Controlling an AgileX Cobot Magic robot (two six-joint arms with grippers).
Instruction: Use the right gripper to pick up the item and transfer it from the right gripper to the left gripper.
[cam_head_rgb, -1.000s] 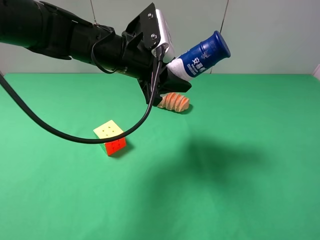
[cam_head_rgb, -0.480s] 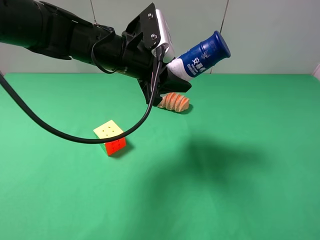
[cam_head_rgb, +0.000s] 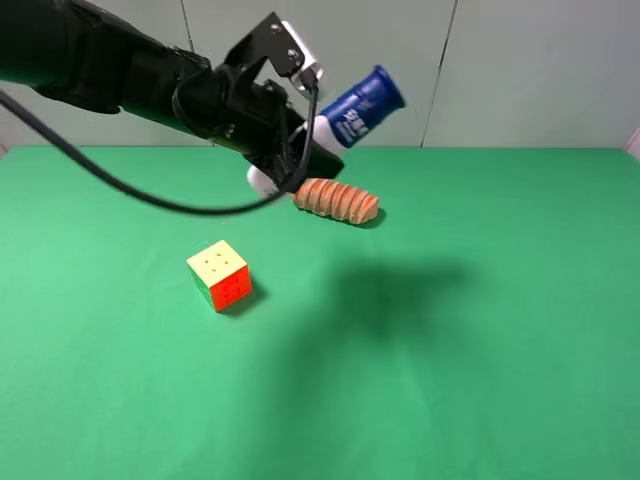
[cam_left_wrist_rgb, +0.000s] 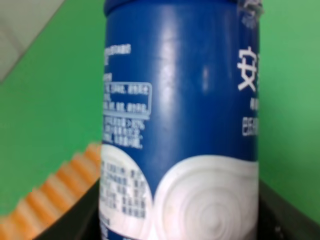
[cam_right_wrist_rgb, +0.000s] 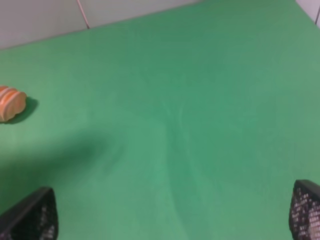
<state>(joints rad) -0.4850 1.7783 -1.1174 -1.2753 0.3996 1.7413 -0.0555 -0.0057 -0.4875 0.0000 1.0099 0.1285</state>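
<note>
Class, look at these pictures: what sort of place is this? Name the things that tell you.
Probably a robot lab or test bench: a plain green-clothed table, the left gripper holding a blue-and-white bottle aloft, and a puzzle cube and ridged orange roll lying there as props.

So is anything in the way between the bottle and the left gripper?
No, nothing visible. The left gripper is shut on the bottle, holding it in the air. The bread roll and the cube lie on the green table below it.
</note>
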